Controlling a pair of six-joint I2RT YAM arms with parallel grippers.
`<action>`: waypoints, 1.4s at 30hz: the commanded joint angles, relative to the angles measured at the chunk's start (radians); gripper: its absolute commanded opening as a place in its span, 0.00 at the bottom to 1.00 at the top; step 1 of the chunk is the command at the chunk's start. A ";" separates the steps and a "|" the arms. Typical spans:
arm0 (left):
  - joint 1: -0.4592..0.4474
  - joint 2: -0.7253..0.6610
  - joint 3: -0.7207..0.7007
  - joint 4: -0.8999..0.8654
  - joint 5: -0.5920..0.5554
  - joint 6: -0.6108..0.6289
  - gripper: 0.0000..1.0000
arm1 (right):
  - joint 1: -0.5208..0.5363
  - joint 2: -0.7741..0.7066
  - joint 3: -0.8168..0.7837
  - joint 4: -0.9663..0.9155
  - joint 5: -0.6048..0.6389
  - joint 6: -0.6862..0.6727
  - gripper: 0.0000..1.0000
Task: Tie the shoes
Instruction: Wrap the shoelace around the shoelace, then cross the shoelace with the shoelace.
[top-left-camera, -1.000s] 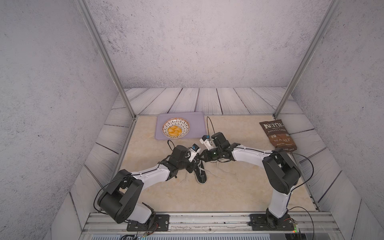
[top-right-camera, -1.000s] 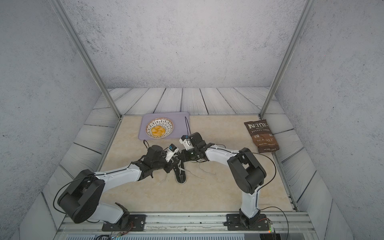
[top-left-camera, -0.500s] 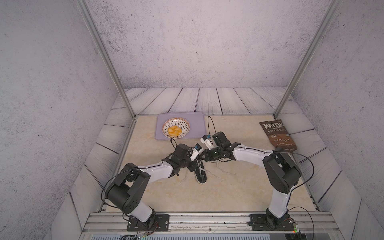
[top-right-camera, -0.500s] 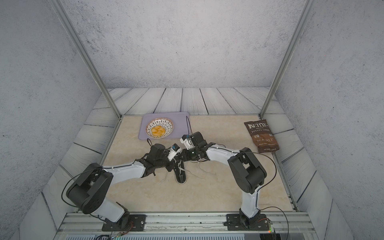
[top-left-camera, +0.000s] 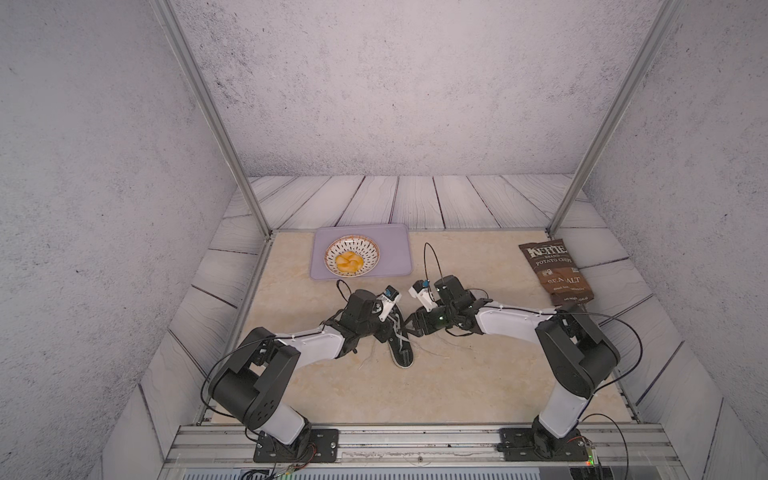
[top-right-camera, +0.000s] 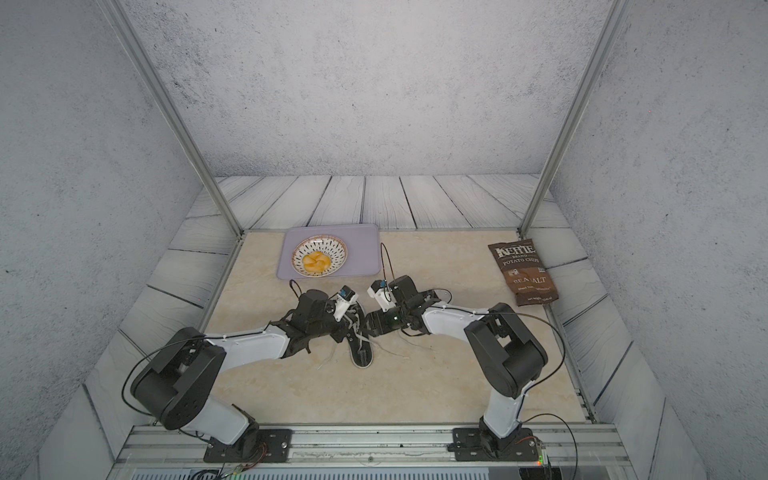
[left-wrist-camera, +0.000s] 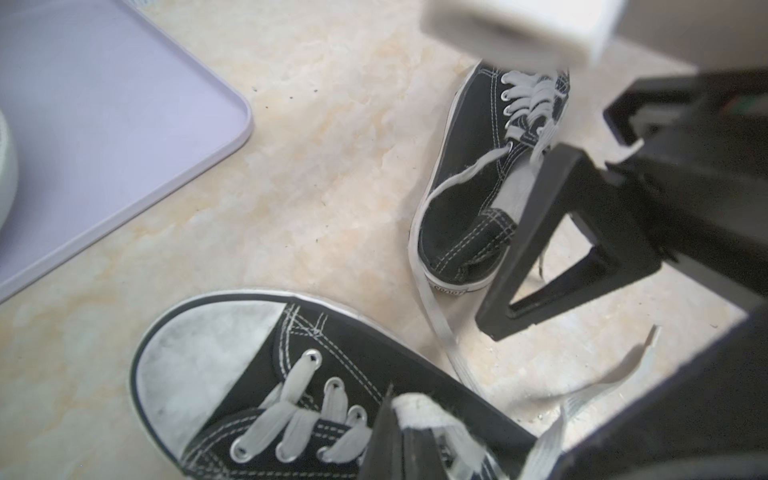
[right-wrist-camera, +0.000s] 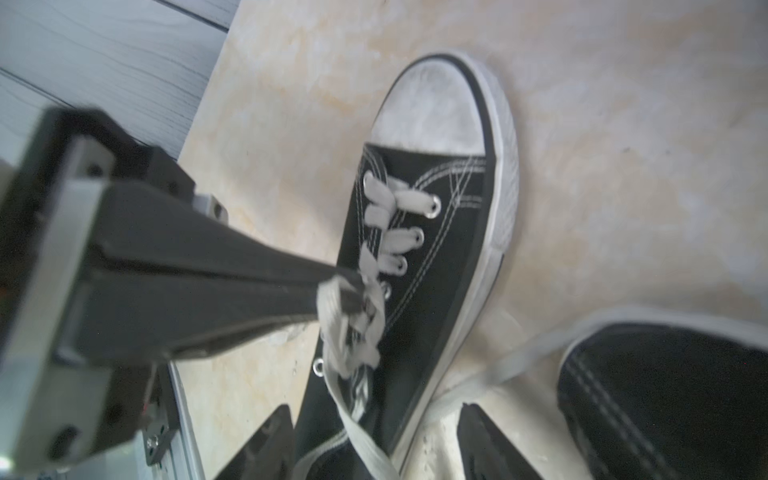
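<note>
Left claw (right-wrist-camera: 353, 299) pinched together on a white lace (right-wrist-camera: 336, 353), laced shoe (right-wrist-camera: 440, 232) directly beneath it, right claw (right-wrist-camera: 376, 409) spread apart astride that shoe's heel end, second shoe (right-wrist-camera: 665, 395) just beside it, both on bench (right-wrist-camera: 602, 124).

Beyond the fingers (top-left-camera: 415, 326), a lavender tray (top-left-camera: 395, 249) holds a bowl (top-left-camera: 331, 252) of chips (top-left-camera: 348, 262); a chip bag (top-left-camera: 555, 270) lies well to their right.
</note>
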 joint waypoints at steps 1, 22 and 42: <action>0.007 -0.024 -0.019 0.040 0.003 -0.057 0.02 | -0.001 -0.019 -0.047 0.118 -0.013 -0.053 0.65; 0.010 -0.037 -0.010 0.009 0.003 -0.079 0.04 | -0.001 0.088 -0.140 0.246 -0.136 -0.016 0.36; 0.010 -0.030 0.006 -0.006 0.047 -0.102 0.07 | 0.001 -0.076 -0.223 0.164 -0.036 -0.011 0.16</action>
